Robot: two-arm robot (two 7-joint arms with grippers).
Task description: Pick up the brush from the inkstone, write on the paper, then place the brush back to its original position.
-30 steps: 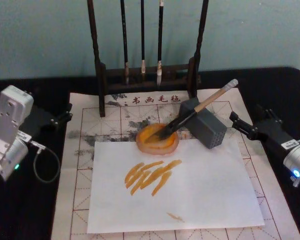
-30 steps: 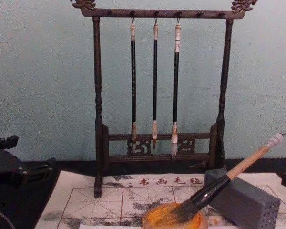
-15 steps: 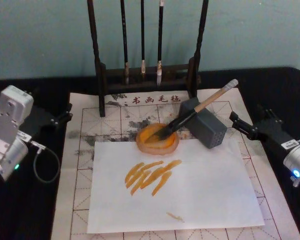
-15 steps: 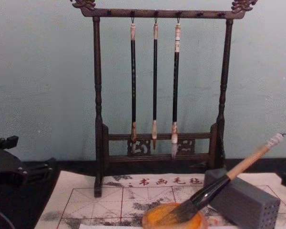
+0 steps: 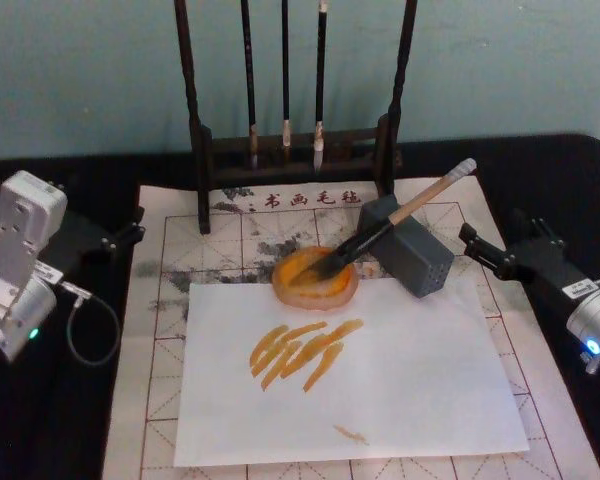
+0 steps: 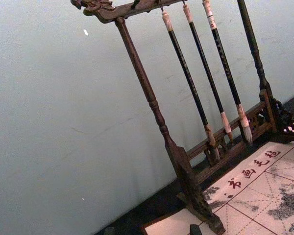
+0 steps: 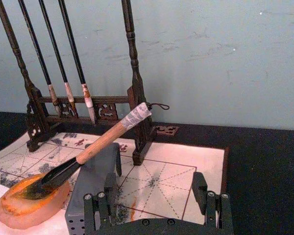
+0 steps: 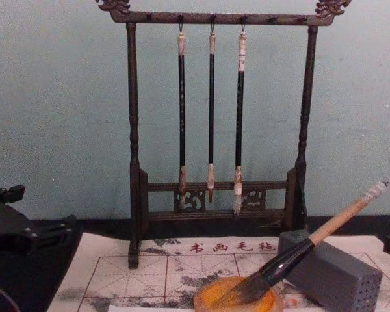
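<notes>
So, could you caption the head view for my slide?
Brush resting on orange inkstone, both grippers idle beside stroked paper.

brush point(image 5: 395, 218) bristles in inkstone point(image 5: 315, 279), handle propped on block point(image 5: 408, 247); rack point(image 5: 295, 150) behind.

White-grey arms, black hands point(image 5: 495, 258), grey cable point(image 5: 90, 325), lit LEDs.

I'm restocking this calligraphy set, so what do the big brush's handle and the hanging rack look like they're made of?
The brush handle looks like pale, matte bamboo or wood, with a white wrapped end. The rack looks like dark stained wood, judging by its turned posts and carved ends.
</notes>
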